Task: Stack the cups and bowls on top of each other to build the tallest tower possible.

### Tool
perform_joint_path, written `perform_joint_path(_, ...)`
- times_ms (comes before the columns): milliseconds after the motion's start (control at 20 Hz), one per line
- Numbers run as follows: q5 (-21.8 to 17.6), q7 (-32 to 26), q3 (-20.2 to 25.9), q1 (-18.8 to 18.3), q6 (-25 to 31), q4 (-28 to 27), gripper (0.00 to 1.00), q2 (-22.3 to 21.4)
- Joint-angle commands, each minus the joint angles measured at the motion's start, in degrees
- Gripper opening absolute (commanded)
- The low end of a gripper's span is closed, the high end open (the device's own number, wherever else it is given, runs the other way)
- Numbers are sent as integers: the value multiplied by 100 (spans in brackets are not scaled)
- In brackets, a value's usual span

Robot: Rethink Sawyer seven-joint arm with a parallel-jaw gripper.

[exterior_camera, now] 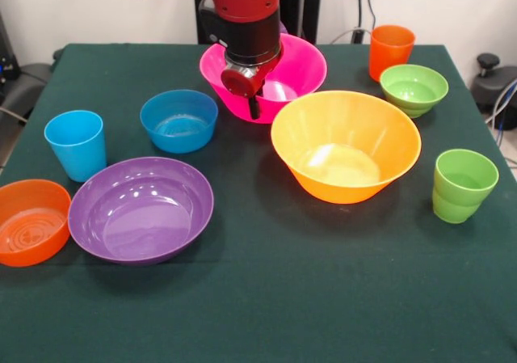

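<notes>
Green cloth (266, 298) covered the table, every piece standing apart, nothing stacked. Nearest sat the orange bowl (31, 221) and purple bowl (140, 208), touching at their rims. Further back stood the green cup (464, 185) (stepped base), yellow bowl (346, 145), blue cup (76, 144) and blue bowl (178, 120). Beyond, the green bowl (414, 89), orange cup (391, 51) and pink bowl (300, 65). The gripper (254, 104) hung over the pink bowl's front rim; its fingers' spread couldn't be told.

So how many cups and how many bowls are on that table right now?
Cups: 3: blue cup, orange cup, green cup
Bowls: 6: pink bowl, yellow-orange bowl, purple bowl, blue bowl, green bowl, orange bowl
Total: 9
</notes>
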Motion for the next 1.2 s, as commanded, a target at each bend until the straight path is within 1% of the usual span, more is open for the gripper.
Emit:
perform_joint_path(50, -406, 887, 78, 232, -1163, -924, 0, 1024)
perform_joint_path(1100, -426, 905, -31, 366, -1067, -1001, 0, 1013)
perform_joint_path(1150, -420, 899, -31, 365, -1070, -999, 100, 1013)
perform_joint_path(1200, -417, 899, -29, 364, -1066, -1000, 100, 1014)
